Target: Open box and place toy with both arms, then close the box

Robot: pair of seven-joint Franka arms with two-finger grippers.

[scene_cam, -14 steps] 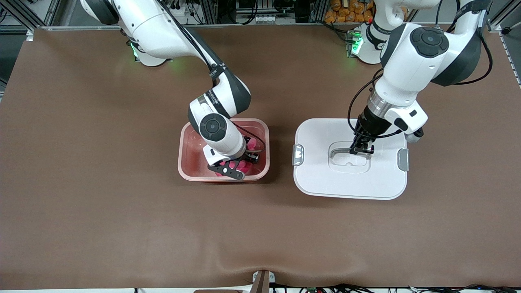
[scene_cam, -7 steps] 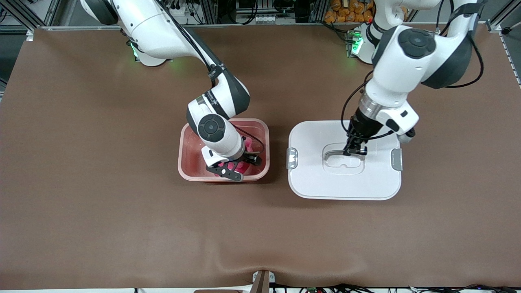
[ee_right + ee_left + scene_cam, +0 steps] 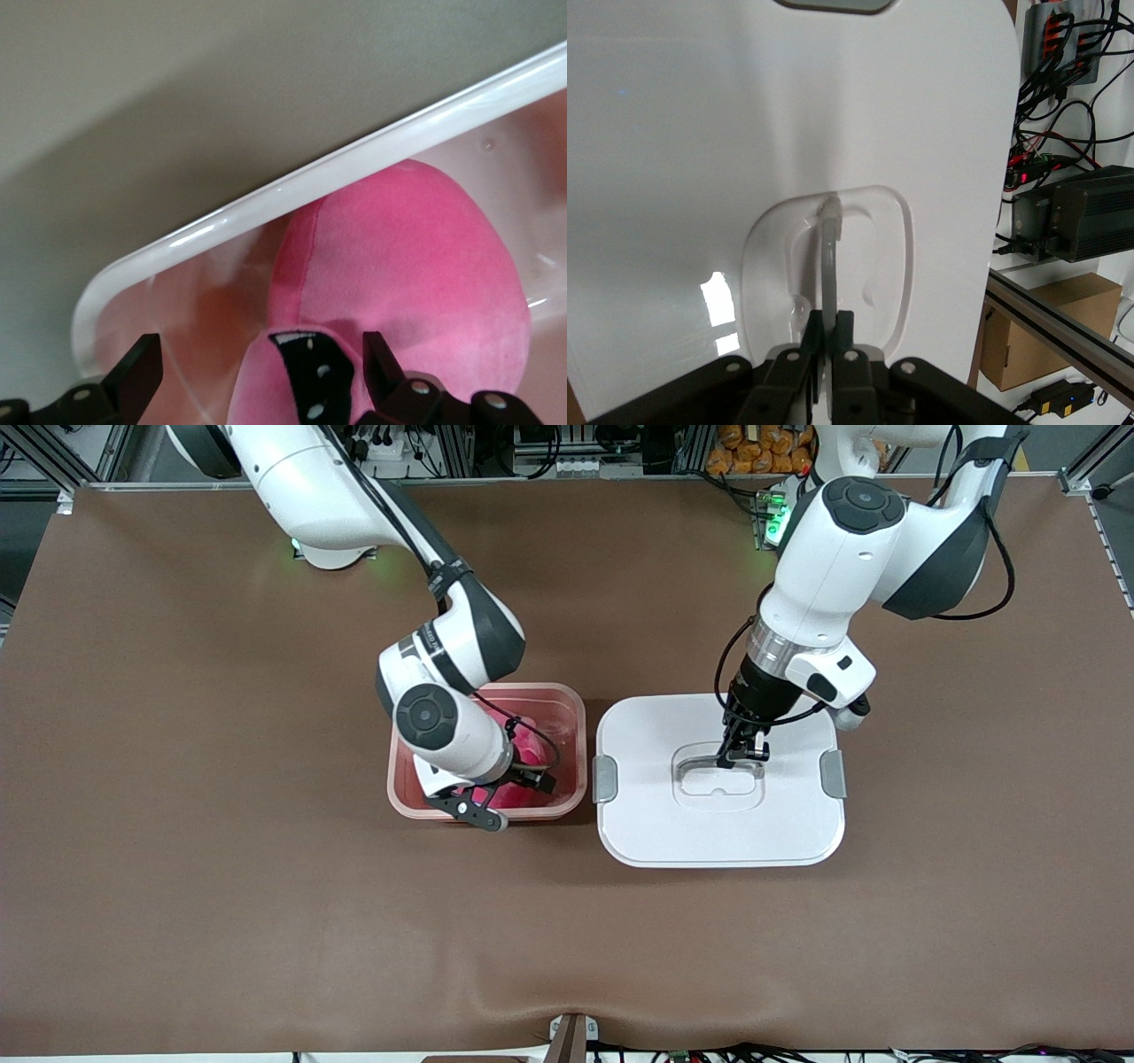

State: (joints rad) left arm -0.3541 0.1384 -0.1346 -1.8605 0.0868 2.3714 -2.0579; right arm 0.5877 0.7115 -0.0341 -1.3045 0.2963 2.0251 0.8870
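Since the earlier frame the lid has been carried above the table toward the box, and one grey clip now sits just beside the box's wall. It travels with the left gripper, which is clenched on the clear handle in the lid's recess; the wrist view shows the bar pinched between its fingers. Over the box, the right gripper has spread its fingers wide and lifted a little, its wrist pulled toward the right arm's end. The toy lies below it inside the box, between the parted fingers but no longer squeezed, resting against the wall nearest the front camera. So, by my reading, the placing is done and the closing has begun: the right arm must clear out of the box before the lid can be brought over and set down.
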